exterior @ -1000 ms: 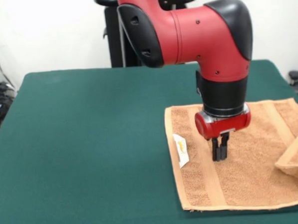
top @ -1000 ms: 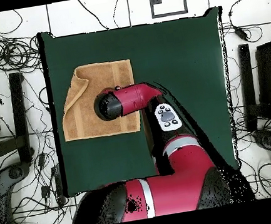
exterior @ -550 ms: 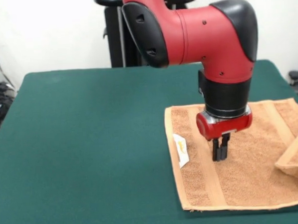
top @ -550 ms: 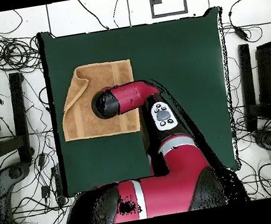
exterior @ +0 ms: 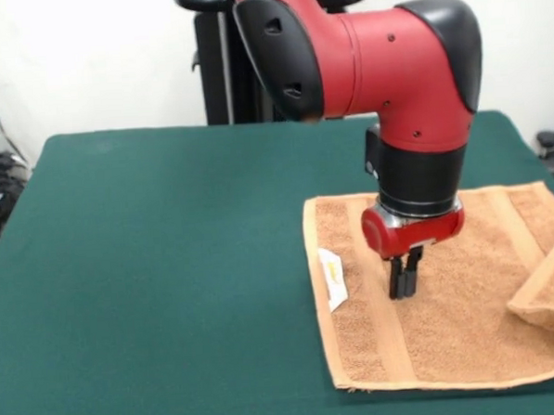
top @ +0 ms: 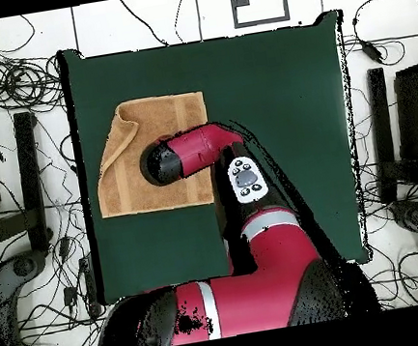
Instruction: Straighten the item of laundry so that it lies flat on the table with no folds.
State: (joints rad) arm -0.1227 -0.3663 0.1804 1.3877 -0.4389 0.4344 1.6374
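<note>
While the towel (exterior: 449,291) lies on the green table (exterior: 150,270) near the front edge at the right of the front view, most of it is spread flat, but its right-hand near corner is folded over onto the cloth, forming a raised flap. One woven band runs front to back close to the left hem, and a small white tag (exterior: 333,279) sits just inside that hem. Just to the right of the band, the gripper (exterior: 403,277) points straight down with its black fingers pressed together, tips at or just above the terry surface; contact cannot be confirmed. Behind it, the red and black arm (exterior: 381,63) descends from above.
</note>
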